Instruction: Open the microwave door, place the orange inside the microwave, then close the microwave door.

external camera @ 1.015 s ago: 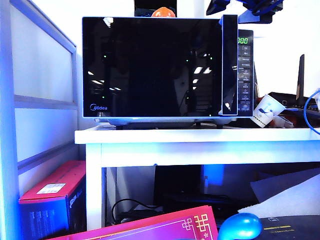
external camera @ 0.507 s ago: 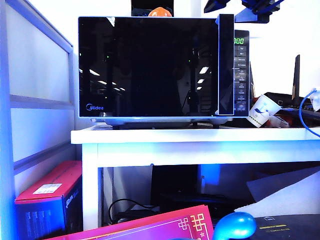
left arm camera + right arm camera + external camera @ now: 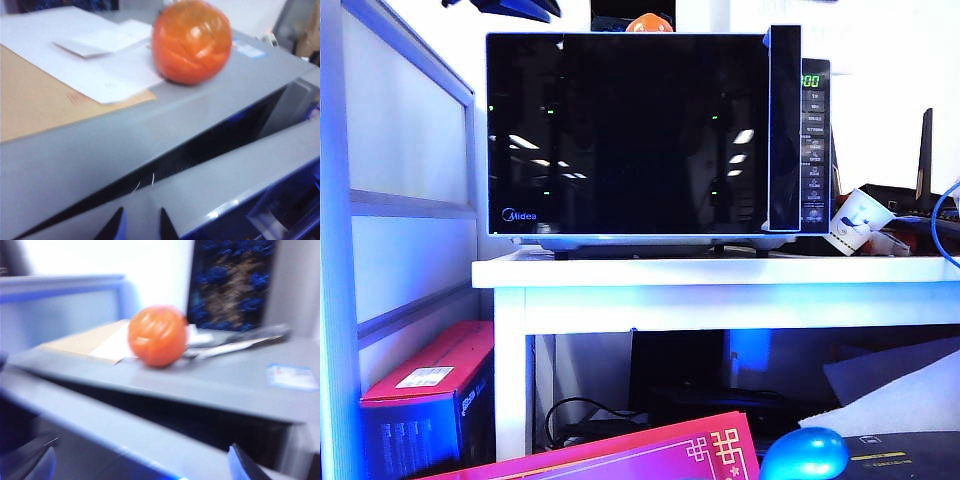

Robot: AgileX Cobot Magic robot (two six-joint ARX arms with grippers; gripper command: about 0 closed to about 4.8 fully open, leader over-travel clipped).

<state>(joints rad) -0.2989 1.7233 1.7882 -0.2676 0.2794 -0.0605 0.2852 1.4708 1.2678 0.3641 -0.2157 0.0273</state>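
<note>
The black microwave (image 3: 655, 140) stands on a white table (image 3: 720, 272). Its glossy door (image 3: 630, 135) hangs slightly ajar; both wrist views show a dark gap behind the door's top edge (image 3: 240, 170) (image 3: 125, 435). The orange (image 3: 648, 22) (image 3: 192, 41) (image 3: 157, 335) rests on the microwave's grey top (image 3: 100, 145), beyond that gap. My left gripper (image 3: 141, 225) hovers open over the door's top edge with nothing between its fingertips. My right gripper (image 3: 145, 467) is open wide above the same edge, also holding nothing. Only a dark part of the left arm (image 3: 510, 8) shows in the exterior view.
A brown envelope (image 3: 40, 95) and white papers (image 3: 115, 70) lie on the microwave's top beside the orange. A paper cup (image 3: 855, 220) and a blue cable (image 3: 945, 215) sit right of the microwave. A partition (image 3: 400, 180) flanks the left; a red box (image 3: 425, 385) sits below.
The dark arm parts at the exterior view's top right have left the frame, and a dark arm part now shows at the top left. The door and the orange stay put.
</note>
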